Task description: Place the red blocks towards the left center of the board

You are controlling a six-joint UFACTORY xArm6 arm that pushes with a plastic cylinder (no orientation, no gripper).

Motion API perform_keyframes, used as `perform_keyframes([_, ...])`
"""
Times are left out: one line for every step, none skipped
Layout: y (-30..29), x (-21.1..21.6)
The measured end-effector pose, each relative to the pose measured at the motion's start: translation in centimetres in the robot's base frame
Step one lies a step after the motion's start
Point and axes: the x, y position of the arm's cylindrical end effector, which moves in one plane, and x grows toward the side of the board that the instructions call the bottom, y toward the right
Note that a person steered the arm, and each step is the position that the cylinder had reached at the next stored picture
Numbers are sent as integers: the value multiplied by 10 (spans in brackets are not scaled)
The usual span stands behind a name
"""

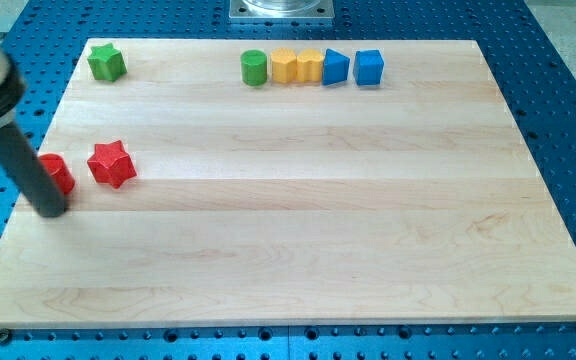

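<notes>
A red star block (111, 163) lies near the left edge of the wooden board (298, 240), about mid-height. A second red block (60, 172), a cylinder partly hidden by my rod, lies just to the star's left. My tip (52, 210) rests on the board at the left edge, just below and touching or nearly touching that second red block. The dark rod rises from it toward the view's top left.
A green star block (107, 62) sits at the board's top left. Along the top edge stand a green cylinder (255, 67), two yellow blocks (285, 66) (310, 66) and two blue blocks (336, 66) (369, 67). A blue perforated table (568, 120) surrounds the board.
</notes>
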Motion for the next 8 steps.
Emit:
perform_keyframes([9,15])
perform_keyframes([60,30])
perform_keyframes([105,-1])
perform_keyframes([118,-56])
perform_keyframes([107,-75])
perform_keyframes([85,-73])
perform_keyframes([69,-68])
perform_keyframes([53,-55])
